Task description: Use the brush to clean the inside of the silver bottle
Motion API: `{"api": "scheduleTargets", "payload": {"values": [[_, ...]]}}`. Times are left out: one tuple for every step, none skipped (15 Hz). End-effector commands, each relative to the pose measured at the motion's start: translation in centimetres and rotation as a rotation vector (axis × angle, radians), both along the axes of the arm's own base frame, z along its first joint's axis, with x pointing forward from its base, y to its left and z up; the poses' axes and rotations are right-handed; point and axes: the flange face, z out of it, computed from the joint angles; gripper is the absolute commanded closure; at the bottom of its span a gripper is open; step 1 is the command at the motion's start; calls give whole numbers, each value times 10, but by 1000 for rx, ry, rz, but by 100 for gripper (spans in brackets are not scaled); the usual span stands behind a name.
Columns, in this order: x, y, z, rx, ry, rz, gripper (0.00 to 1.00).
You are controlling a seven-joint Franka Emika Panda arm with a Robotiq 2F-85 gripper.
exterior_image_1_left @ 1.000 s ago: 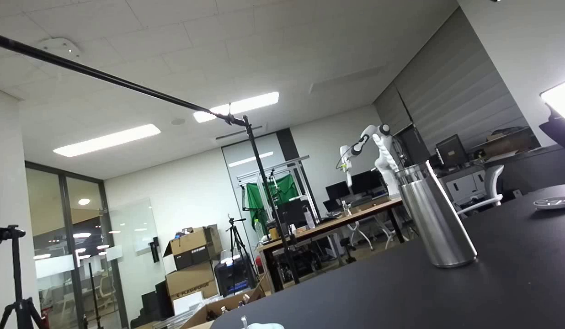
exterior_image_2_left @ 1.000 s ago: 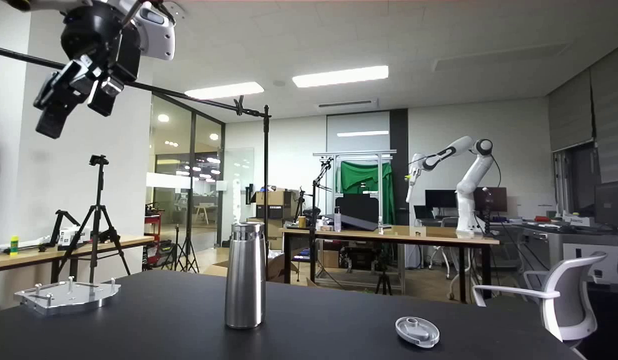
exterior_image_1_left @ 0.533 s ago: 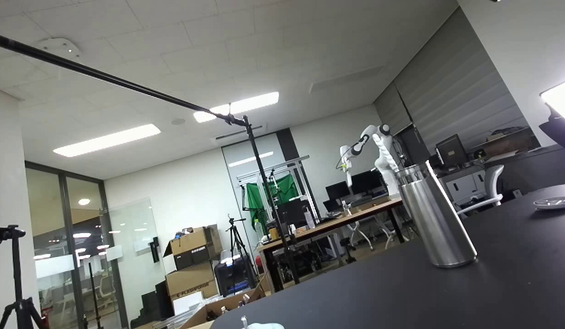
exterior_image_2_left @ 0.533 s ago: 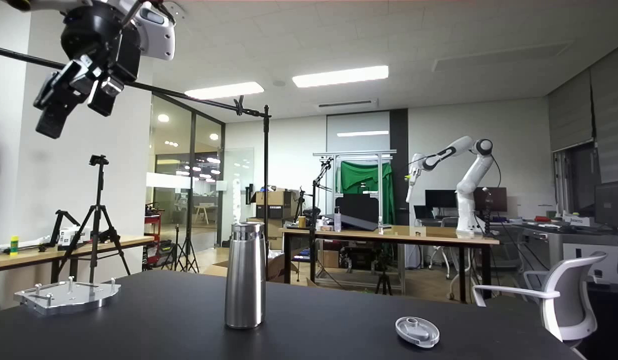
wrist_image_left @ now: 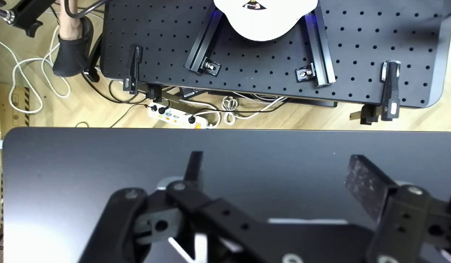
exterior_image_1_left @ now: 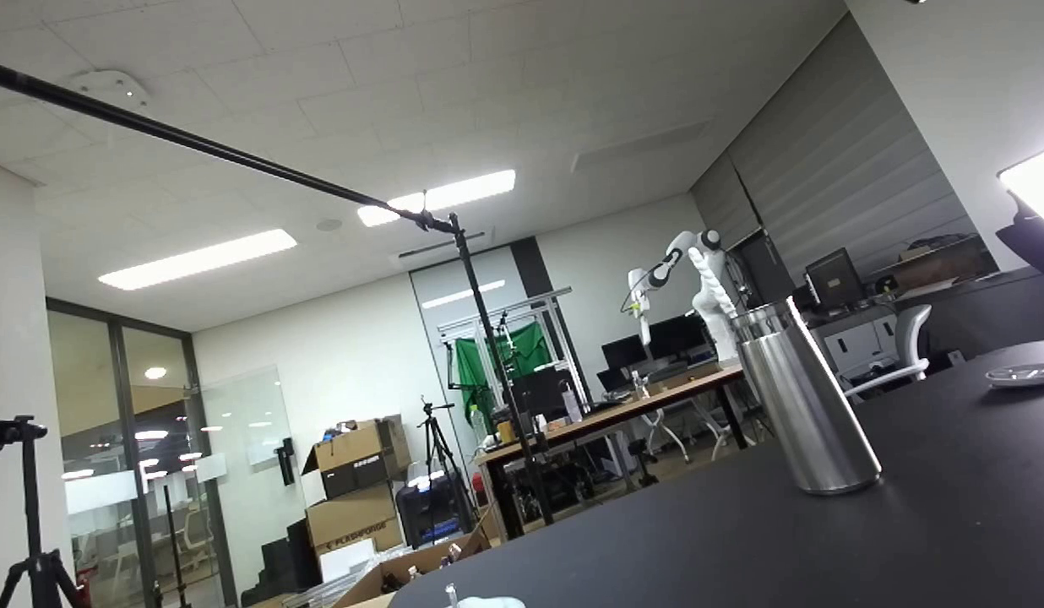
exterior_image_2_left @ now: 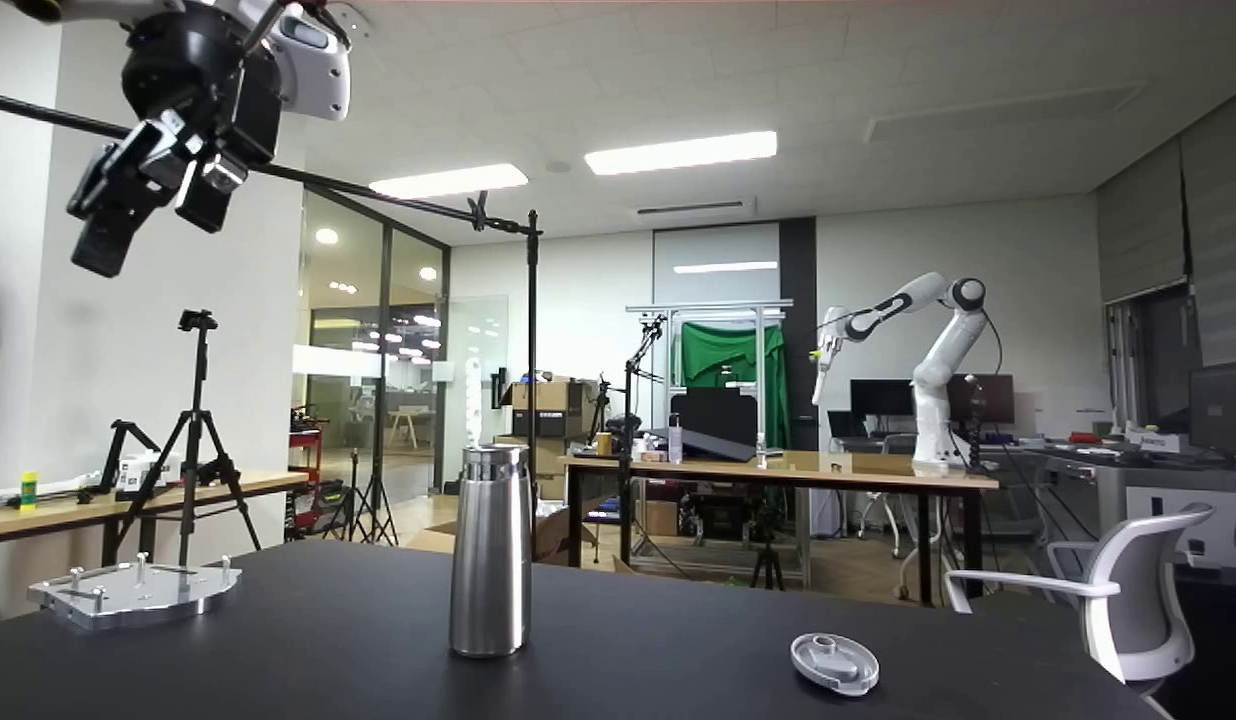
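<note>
The silver bottle (exterior_image_2_left: 490,560) stands upright on the black table; it also shows in an exterior view (exterior_image_1_left: 805,405) that is tilted. A slender, bumpy white strip rises from the left side of its mouth in both exterior views. It appears to be the brush (exterior_image_2_left: 473,400), also visible here (exterior_image_1_left: 713,283), with its lower part hidden inside the bottle. My gripper (exterior_image_2_left: 150,240) hangs high above the table at the upper left, well apart from the bottle. In the wrist view its fingers (wrist_image_left: 278,157) are wide apart with nothing between them. The bottle is not recognisable in the wrist view.
A grey oval lid (exterior_image_2_left: 835,665) lies right of the bottle. A silver plate with posts (exterior_image_2_left: 143,595) sits at the table's left. The wrist view shows the table (wrist_image_left: 83,157), the white robot base (wrist_image_left: 263,18) on a perforated plate, and a person's foot (wrist_image_left: 72,54).
</note>
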Motion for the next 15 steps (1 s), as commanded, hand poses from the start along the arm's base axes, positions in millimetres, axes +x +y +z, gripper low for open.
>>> {"api": "scheduleTargets", "payload": {"values": [[7,-8,6,-11,-43,-3,0],[11,-14,10,-12,-62,-3,0],[16,-21,13,-13,-77,-6,0],[23,-30,17,-12,-107,-2,0],[28,-38,21,-13,-133,-3,0],[37,-48,25,-13,-162,-2,0],[46,-58,28,-13,-185,-5,0],[56,-68,32,-5,-204,-5,0],[67,-78,36,10,-220,-7,0],[78,-86,39,31,-234,-3,0],[88,-92,43,57,-244,12,0],[101,-97,46,88,-248,51,0],[111,-101,50,118,-252,84,0],[122,-103,52,169,-245,134,0],[130,-104,54,217,-232,173,0]]}}
